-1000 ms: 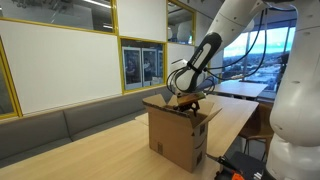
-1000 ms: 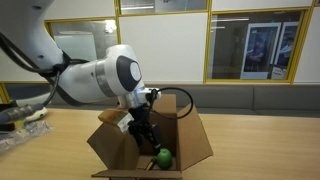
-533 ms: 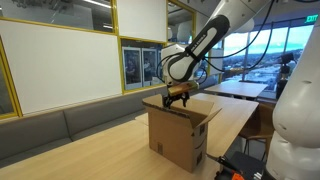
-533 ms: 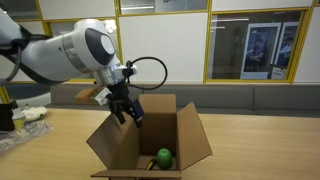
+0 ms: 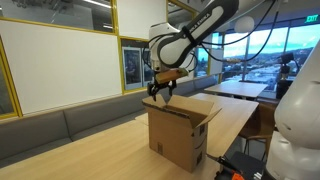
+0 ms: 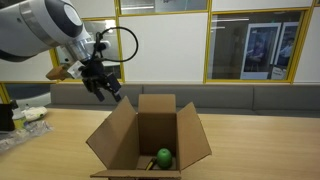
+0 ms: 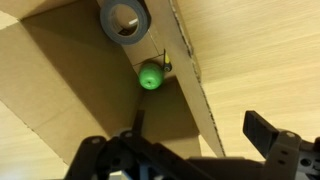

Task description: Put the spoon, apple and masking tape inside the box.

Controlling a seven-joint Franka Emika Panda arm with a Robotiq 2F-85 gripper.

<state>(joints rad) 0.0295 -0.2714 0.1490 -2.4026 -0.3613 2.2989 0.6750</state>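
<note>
The brown cardboard box (image 6: 118,140) stands open on the wooden table and shows in both exterior views (image 5: 178,135). The green apple (image 6: 163,157) lies on its floor, also in the wrist view (image 7: 151,74). A grey masking tape roll (image 7: 124,18) lies inside the box beside the apple. A thin dark stick (image 7: 136,117) lies on the box floor; I cannot tell if it is the spoon. My gripper (image 6: 107,90) hangs open and empty above and to one side of the box (image 5: 160,93); its fingers (image 7: 185,150) are wide apart.
The wooden table (image 6: 250,145) carries crumpled clear plastic (image 6: 22,125) at one end. A grey bench (image 5: 70,125) runs along the glass wall behind. A black and red device (image 5: 238,166) sits near the table's end, by the robot base.
My gripper has risen out of the box and moved sideways away from its opening. The apple stays on the box floor.
</note>
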